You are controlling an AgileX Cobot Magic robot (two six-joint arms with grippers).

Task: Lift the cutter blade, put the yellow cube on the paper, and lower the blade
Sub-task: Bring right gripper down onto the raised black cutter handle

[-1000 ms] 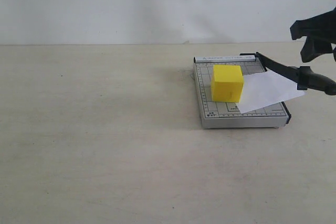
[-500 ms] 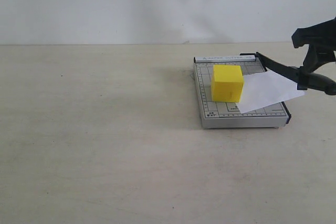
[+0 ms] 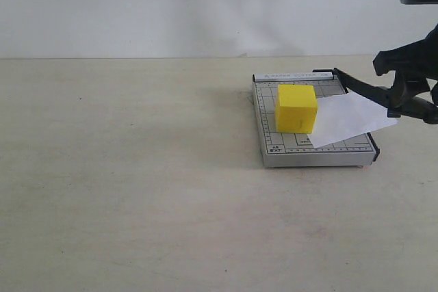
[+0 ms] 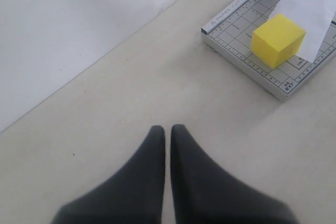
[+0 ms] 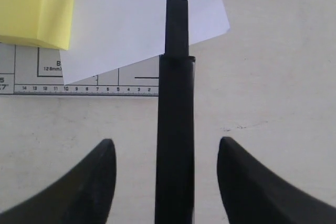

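Over the thick handle end of the cutter blade [image 3: 370,89], the right gripper [image 5: 167,141] has dropped lower in the last second and now straddles the handle. Its jaws are spread wide with a clear gap on each side, and it holds nothing. That suggests the blade-lowering step is about to begin. The yellow cube [image 3: 296,108] already sits on the grey trimmer board [image 3: 268,135], against the near edge of the paper [image 3: 352,117]. Whether it rests on the sheet or just beside it is hard to judge. The left gripper [image 4: 167,129] hangs well apart, closed and empty.
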